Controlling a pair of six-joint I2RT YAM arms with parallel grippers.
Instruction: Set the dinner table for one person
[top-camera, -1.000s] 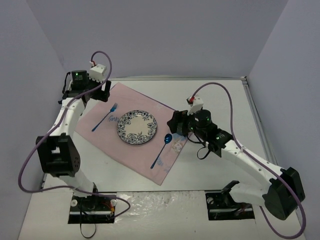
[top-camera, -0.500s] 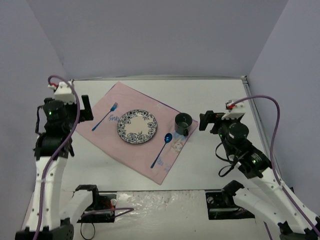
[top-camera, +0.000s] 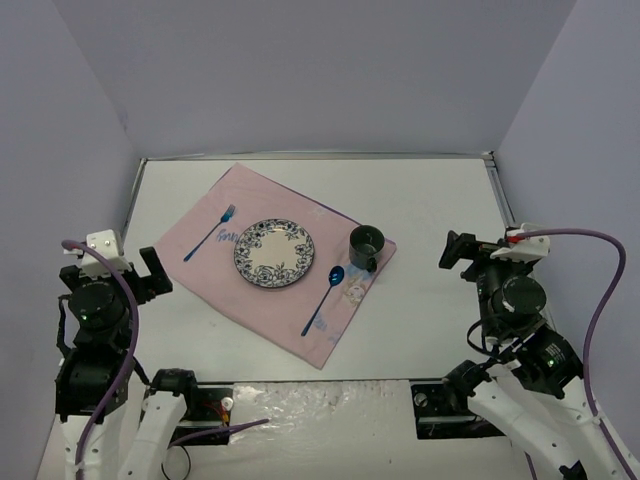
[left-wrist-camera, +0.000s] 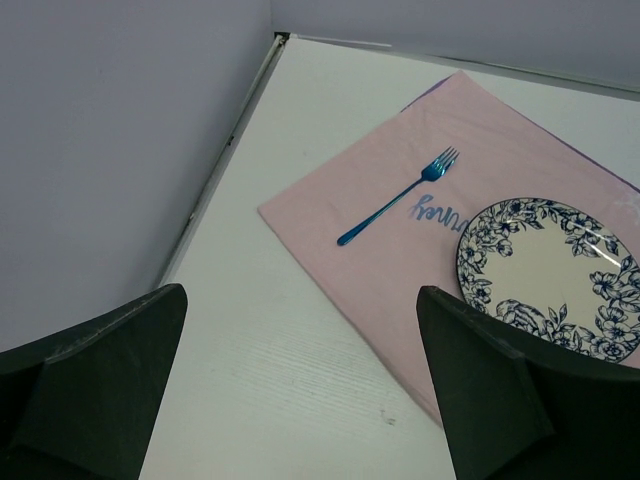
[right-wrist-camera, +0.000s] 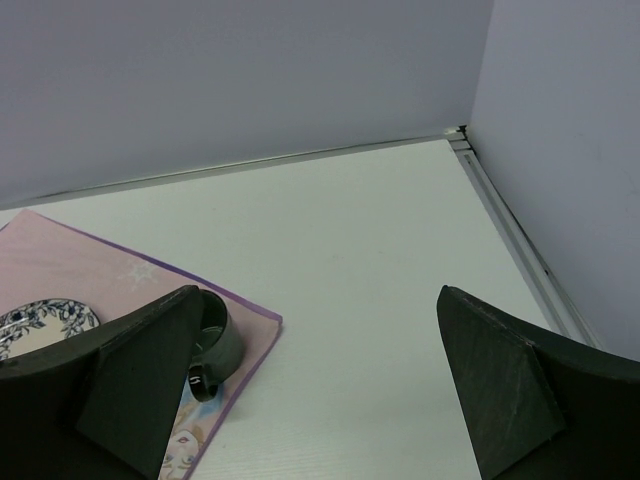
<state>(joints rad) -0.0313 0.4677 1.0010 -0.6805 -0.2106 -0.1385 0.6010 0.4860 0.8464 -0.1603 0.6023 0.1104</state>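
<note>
Two jaws agape above dinner table (top-camera: 440, 200); plate (top-camera: 274, 254), fork (top-camera: 209, 234), spoon (top-camera: 322, 298), cup (top-camera: 365, 245) on cloth (top-camera: 250, 195)

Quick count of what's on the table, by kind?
Fork: 1
Spoon: 1
Plate: 1
Mug: 1
Pink cloth: 1
Total: 5, all on the table

The table (top-camera: 430, 200) before me is a large, flat, matte-white rectangle; it lies level; a thin metal strip (top-camera: 506, 205) edges its far and right sides.
</note>
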